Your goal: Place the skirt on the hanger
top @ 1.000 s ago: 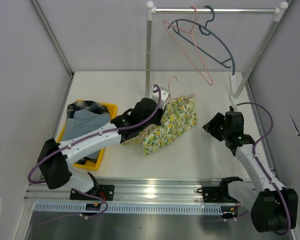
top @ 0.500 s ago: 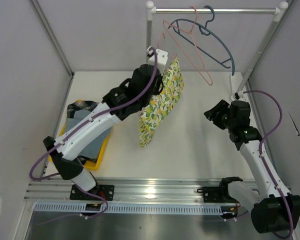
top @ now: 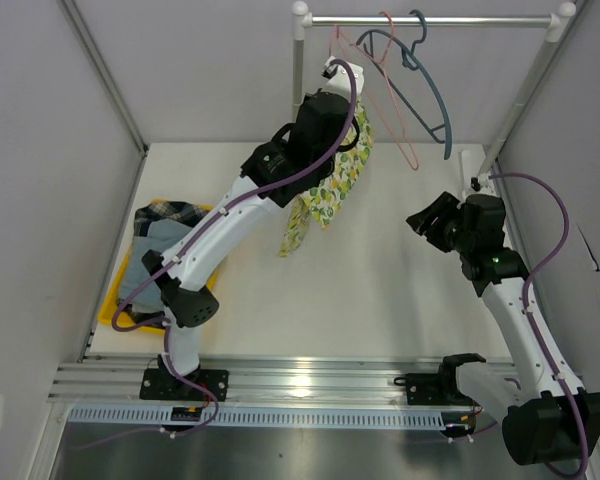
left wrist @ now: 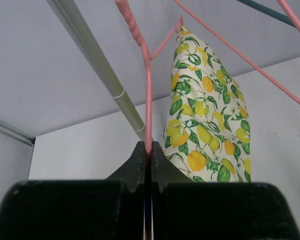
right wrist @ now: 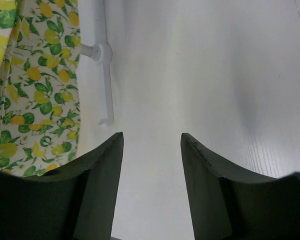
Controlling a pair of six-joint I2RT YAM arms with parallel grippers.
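My left gripper (top: 337, 72) is raised close under the rail and is shut on the neck of a thin pink wire hanger (top: 337, 42). In the left wrist view the jaws (left wrist: 148, 150) pinch the pink wire (left wrist: 148, 100) just below its twisted neck. The lemon-print skirt (top: 328, 190) hangs from this hanger, clear of the table, and also shows in the left wrist view (left wrist: 205, 125) and the right wrist view (right wrist: 35, 85). My right gripper (top: 426, 220) is open and empty to the right of the skirt, with only bare table between its jaws (right wrist: 152, 137).
A second pink hanger (top: 398, 120) and a thicker blue-grey hanger (top: 430, 95) hang on the rail (top: 430, 20). The rack's left post (top: 298, 90) and white foot (right wrist: 105, 75) stand behind the skirt. A yellow tray (top: 115, 300) at left holds a denim shirt (top: 160, 250) and a plaid shirt (top: 170, 213).
My left arm has lifted the hanger with the skirt off the table and up toward the rail. My right gripper has risen slightly and stays open.
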